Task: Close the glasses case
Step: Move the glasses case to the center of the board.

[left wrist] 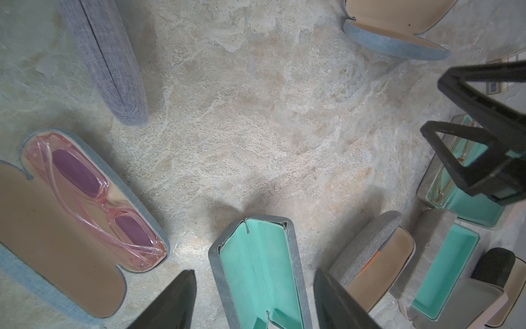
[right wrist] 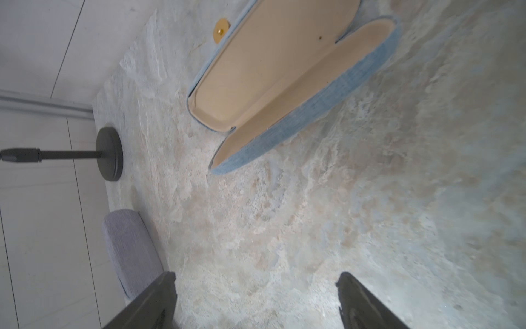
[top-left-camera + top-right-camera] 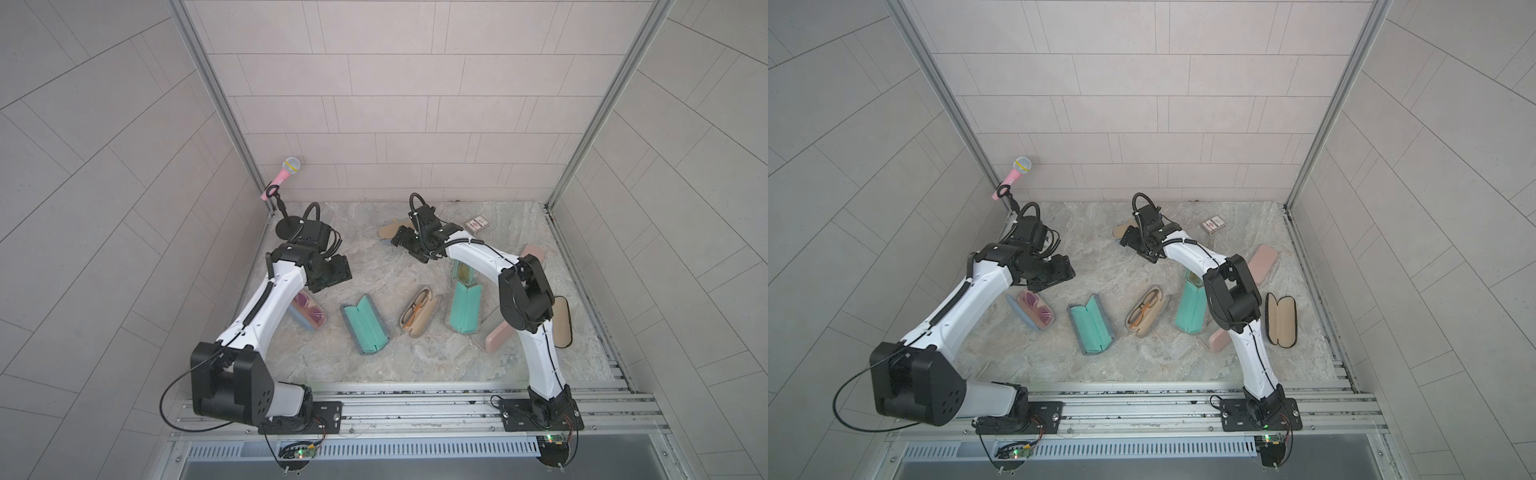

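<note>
Near the back wall, on the bench (image 2: 284, 216), I see the blue glasses case (image 2: 273, 71) lying open, tan lining showing, just ahead of the right gripper (image 2: 256, 275); its fingers stand apart, gripping nothing. Left gripper (image 1: 254, 270) hangs near an open teal case (image 1: 262, 287), fingers likewise apart.

Both arms forward, left gripper (image 1: 255, 273) and right gripper (image 2: 256, 276) wide apart, empty.

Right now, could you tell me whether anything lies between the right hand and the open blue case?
Nothing visible does: only bare table separates the open right hand from the open blue case. The closed grey case lies off to the side.
</note>
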